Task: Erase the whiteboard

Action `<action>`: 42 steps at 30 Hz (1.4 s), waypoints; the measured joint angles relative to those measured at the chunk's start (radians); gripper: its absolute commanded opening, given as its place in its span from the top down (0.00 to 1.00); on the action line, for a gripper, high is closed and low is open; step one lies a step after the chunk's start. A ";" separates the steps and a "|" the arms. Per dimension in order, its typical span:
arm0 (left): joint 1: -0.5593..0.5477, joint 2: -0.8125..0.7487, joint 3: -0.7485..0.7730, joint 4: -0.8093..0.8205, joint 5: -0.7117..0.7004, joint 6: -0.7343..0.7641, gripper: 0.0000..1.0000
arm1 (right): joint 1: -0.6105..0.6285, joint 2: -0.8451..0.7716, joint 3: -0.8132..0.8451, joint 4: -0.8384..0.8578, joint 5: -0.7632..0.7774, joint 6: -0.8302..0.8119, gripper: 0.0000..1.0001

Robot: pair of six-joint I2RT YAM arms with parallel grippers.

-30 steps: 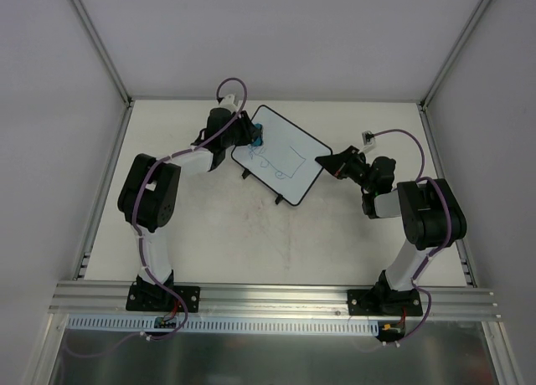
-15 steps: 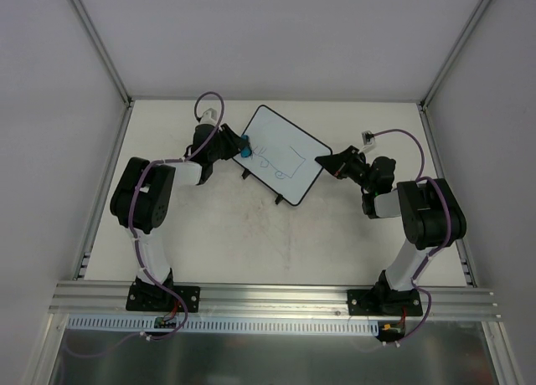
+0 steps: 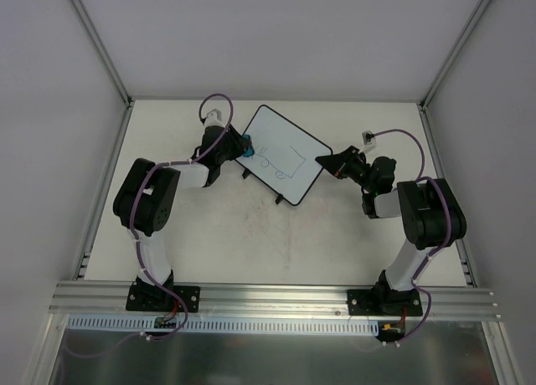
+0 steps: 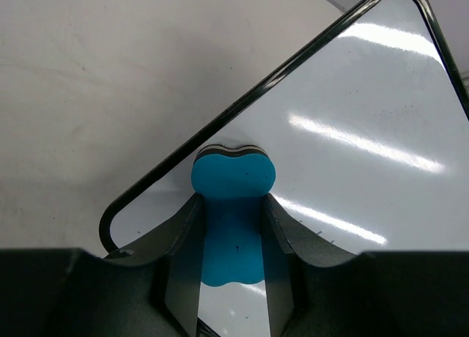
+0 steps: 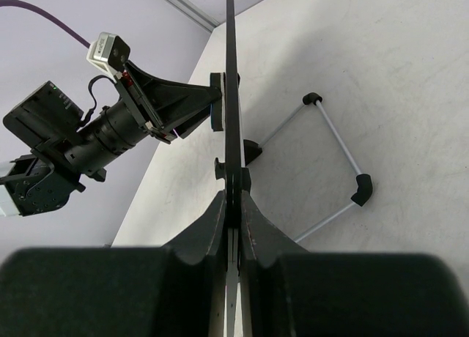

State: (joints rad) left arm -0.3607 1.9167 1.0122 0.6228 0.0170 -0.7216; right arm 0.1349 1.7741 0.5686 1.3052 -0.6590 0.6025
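Both closed: left gripper (image 4: 233, 209) clamps blue eraser (image 4: 233, 177) against whiteboard (image 3: 280, 155) near corner; right gripper (image 5: 233, 204) pinches whiteboard's opposite edge.

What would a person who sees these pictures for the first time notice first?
Most striking is the whiteboard at the far middle of the table, with blue scribbles on it. The left hand holds a blue eraser at the board's left corner. The right hand clamps the board's right edge.
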 measured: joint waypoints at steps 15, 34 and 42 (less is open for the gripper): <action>-0.167 -0.008 0.096 -0.056 -0.077 0.135 1.00 | -0.005 0.006 0.000 -0.001 0.001 0.000 0.92; -0.461 0.028 0.304 -0.243 -0.132 0.495 1.00 | -0.010 0.014 0.000 -0.009 0.003 -0.005 0.92; -0.463 0.034 0.309 -0.247 -0.146 0.482 1.00 | -0.011 0.018 0.000 -0.008 0.006 -0.004 0.93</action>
State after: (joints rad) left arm -0.8242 1.9503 1.3212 0.3759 -0.1291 -0.2394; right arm 0.1238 1.7920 0.5686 1.2976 -0.6533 0.5983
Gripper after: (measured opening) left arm 0.316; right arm 0.095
